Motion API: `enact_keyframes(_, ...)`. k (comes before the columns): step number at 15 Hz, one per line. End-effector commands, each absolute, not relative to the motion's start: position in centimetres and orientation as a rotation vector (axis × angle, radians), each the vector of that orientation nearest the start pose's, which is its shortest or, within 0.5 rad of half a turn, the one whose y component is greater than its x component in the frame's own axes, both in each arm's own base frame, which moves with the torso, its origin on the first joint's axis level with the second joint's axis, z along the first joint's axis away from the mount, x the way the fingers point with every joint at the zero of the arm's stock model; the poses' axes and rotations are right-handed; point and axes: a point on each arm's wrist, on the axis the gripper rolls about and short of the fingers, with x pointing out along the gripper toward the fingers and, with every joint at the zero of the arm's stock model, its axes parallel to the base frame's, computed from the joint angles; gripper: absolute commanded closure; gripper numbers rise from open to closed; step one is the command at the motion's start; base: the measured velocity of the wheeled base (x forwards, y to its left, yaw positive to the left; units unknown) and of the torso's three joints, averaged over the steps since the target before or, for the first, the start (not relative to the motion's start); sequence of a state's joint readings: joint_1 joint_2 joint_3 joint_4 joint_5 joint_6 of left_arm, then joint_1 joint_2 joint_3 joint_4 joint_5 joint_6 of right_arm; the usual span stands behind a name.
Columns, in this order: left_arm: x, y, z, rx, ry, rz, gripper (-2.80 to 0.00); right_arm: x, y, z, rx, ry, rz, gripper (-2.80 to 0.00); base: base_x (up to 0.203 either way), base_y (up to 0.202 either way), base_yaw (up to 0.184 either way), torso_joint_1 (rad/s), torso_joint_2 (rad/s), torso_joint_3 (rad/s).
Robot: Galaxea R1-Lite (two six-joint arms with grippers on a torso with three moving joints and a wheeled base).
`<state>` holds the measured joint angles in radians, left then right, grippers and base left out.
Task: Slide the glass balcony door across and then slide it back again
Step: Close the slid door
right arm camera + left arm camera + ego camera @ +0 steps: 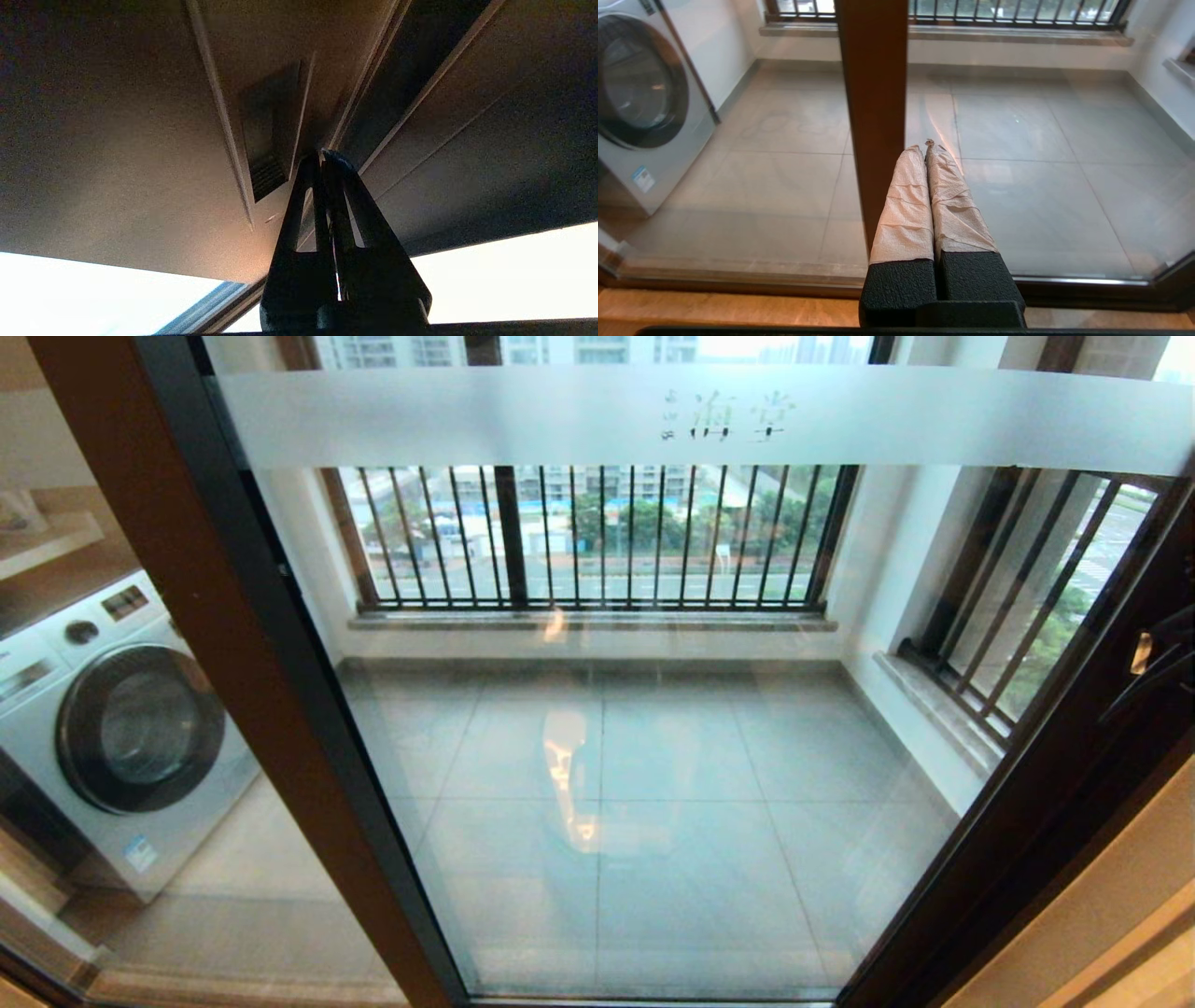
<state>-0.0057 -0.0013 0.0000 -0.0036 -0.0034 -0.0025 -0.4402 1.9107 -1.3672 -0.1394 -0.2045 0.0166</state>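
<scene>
The glass balcony door [607, 756] fills the middle of the head view. It is clear glass with a frosted band [560, 415] bearing Chinese characters, set in a dark brown frame. My right gripper [322, 156] is shut with nothing between its fingers. Its tips rest against the door's dark stile [373, 93], right beside the recessed handle slot [268, 140]. In the head view it shows as a dark shape [1153, 663] at the right stile [1055, 803]. My left gripper [924, 147] is shut and empty, its paper-wrapped fingers [906, 205] low in front of the brown left stile [873, 93].
A white washing machine [121, 728] stands on the balcony behind the brown-framed glass panel at the left. Beyond the door lie grey floor tiles [672, 747], a barred window [597, 537] and a second barred window [1036, 607] at the right. A wooden sill [714, 312] runs below the track.
</scene>
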Motion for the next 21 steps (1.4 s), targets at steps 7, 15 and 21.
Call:
enact_keyframes(7, -2.3, 0.0, 7.5, -0.003, -0.002, -0.009, 0.0, 33.1, -16.2, 23.1, 0.059, 0.371, -0.645, 0.0, 0.0, 0.0, 0.0, 0.0, 0.0, 0.0)
enact_keyframes(15, -2.3, 0.0, 7.5, -0.003, -0.002, -0.009, 0.0, 31.6, -15.4, 24.0, 0.07, 0.354, -0.568, 0.0, 0.0, 0.0, 0.0, 0.0, 0.0, 0.0)
enact_keyframes(21, -2.3, 0.0, 7.6, -0.003, -0.003, -0.009, 0.0, 34.0, -17.0, 22.3, 0.108, 0.373, -0.557, 0.0, 0.0, 0.0, 0.0, 0.0, 0.0, 0.0)
